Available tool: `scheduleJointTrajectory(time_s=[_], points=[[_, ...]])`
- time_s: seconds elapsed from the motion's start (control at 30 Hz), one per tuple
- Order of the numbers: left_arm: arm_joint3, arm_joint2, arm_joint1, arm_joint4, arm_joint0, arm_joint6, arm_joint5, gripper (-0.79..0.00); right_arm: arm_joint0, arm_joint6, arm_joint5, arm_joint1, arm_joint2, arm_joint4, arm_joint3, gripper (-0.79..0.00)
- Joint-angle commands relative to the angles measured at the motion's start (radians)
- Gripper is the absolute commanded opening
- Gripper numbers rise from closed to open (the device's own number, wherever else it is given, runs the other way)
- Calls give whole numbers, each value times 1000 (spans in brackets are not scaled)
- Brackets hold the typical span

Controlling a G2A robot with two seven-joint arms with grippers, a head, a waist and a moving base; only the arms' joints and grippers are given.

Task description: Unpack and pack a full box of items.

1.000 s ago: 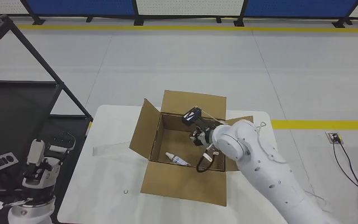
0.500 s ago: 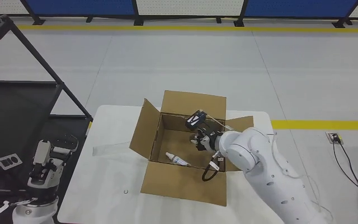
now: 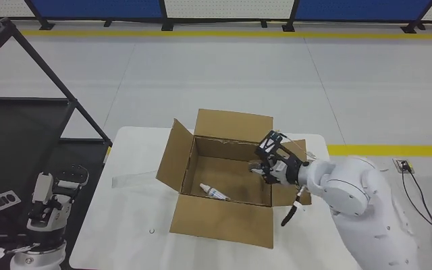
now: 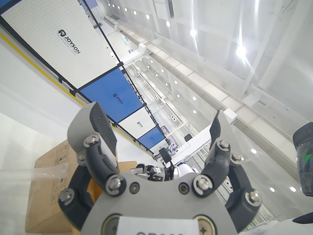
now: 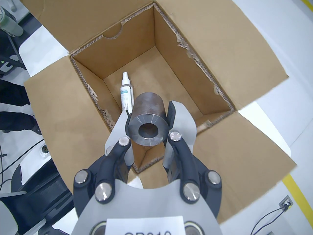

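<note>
Over the right-hand wall of the open cardboard box (image 3: 223, 223), the right pincer (image 3: 268, 164) hangs clenched on a hollow dark metal cylinder (image 5: 148, 110). The cylinder's bored end faces the wrist camera and a finger presses each side of it.

- Box (image 5: 171, 50): all four flaps are folded out and it stands on the white counter (image 3: 135, 216). The inner edges are torn in places.
- Contents seen: one white spray bottle (image 5: 126, 93) lying flat on the box floor, close to one side wall (image 3: 214, 193). The rest of the visible floor is bare cardboard.
- Cylinder: carried clear of the floor, above the box's rim near a corner, touching neither the cardboard nor the bottle.
- Left pincer (image 4: 159, 113): released, gripping nothing. It points up toward the ceiling and sits off the counter's left edge, well apart from the box.

Judgement: the box is nearly emptied. The frames show that the cylinder is coming out. The bottle is the last piece left.
</note>
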Motion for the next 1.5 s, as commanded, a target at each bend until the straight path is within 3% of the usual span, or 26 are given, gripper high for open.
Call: scheduleJointTrajectory(time_s=[0.0, 0.23, 0.43, 0.97, 1.47], points=[[2, 9, 1, 5, -10, -9, 6, 0, -104, 3, -23, 18, 131, 22, -92, -785], [3, 52, 3, 30, -49, -38, 27, 0, -390, -21, -44, 52, 467, 52, -244, -785], [3, 73, 3, 45, -68, -40, 36, 0, -490, -32, -8, 63, 554, 30, -159, -785], [-14, 98, 4, 87, -69, -30, 49, 0, -431, 4, -89, 91, 370, -184, 186, -785], [-35, 98, 1, 103, -43, 1, 38, 0, -333, -38, -49, 94, 209, -284, 319, -785]])
